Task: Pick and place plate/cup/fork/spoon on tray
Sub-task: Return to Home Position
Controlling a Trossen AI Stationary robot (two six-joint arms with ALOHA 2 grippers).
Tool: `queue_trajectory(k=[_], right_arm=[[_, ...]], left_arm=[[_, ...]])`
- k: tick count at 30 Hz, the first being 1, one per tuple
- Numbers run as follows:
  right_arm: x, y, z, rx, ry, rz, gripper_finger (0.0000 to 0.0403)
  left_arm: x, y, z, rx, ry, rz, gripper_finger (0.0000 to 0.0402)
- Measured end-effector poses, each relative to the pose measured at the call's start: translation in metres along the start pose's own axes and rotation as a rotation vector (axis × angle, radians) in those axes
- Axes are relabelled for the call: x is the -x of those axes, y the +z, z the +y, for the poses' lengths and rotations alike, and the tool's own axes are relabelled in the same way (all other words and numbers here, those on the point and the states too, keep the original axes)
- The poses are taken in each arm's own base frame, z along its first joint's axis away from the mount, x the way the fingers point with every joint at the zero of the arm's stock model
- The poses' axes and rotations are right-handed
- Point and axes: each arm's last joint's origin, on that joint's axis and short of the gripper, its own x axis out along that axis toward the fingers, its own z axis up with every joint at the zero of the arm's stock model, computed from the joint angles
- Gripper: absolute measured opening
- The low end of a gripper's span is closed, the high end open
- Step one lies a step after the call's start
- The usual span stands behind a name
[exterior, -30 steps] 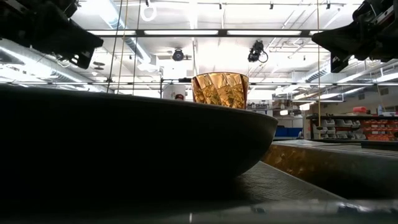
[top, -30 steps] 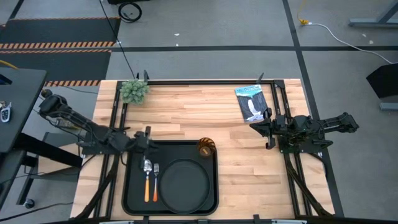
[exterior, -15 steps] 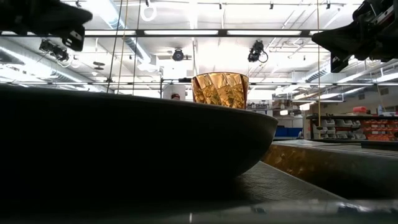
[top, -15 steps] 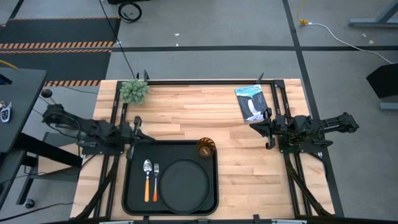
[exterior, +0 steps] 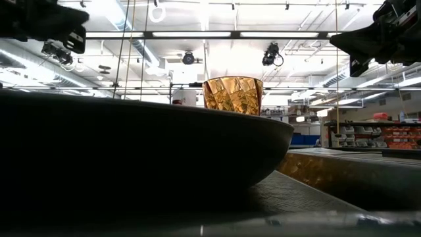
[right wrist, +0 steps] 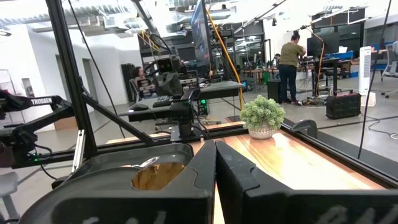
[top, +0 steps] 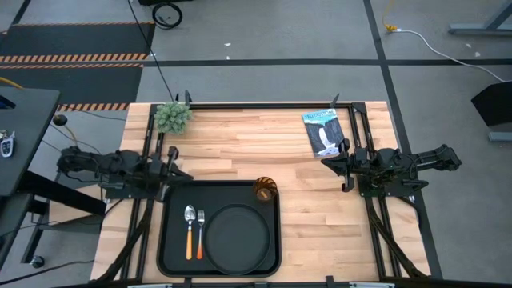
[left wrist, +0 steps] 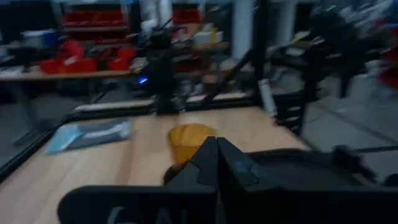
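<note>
Looking down on the table (top: 320, 200), I take the tray (top: 220, 227) as my landmark. It lies near the front edge, a little toward the left arm's side. All four pieces are on it. The plate (top: 237, 235) fills the tray's right half. Just left of the plate lie the fork (top: 200, 234) and the spoon (top: 190, 230), side by side and parallel. Their long axes run from back to front of the tray, the metal ends pointing to the back and the orange handles to the front edge. The cup (top: 266, 190) stands upright in the tray's back right corner, just behind the plate.

The left gripper (top: 172, 164) hangs just off the tray's back left corner, its fingers (left wrist: 211, 163) pressed together on nothing. The right gripper (top: 340, 162) waits well apart from the tray on the right side of the table, near a blue packet (top: 322, 132); its fingers (right wrist: 214, 163) are also closed, empty. A small green plant (top: 173, 117) stands behind the tray, at the table's back left corner.
</note>
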Motion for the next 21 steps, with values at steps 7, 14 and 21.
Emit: queue_trajectory(k=[7,14,21], right_arm=[[0.0,0.0,0.0,0.0,0.0,0.0,0.0016],[0.0,0.0,0.0,0.0,0.0,0.0,0.0016],[0.0,0.0,0.0,0.0,0.0,0.0,0.0016]], left_arm=[[-0.007,-0.038,-0.006,0.083,-0.138,-0.065,0.0002],[-0.006,-0.032,-0.005,0.072,-0.202,-0.157,0.0002],[-0.007,-0.044,-0.007,0.079,-0.237,-0.033,0.0024]])
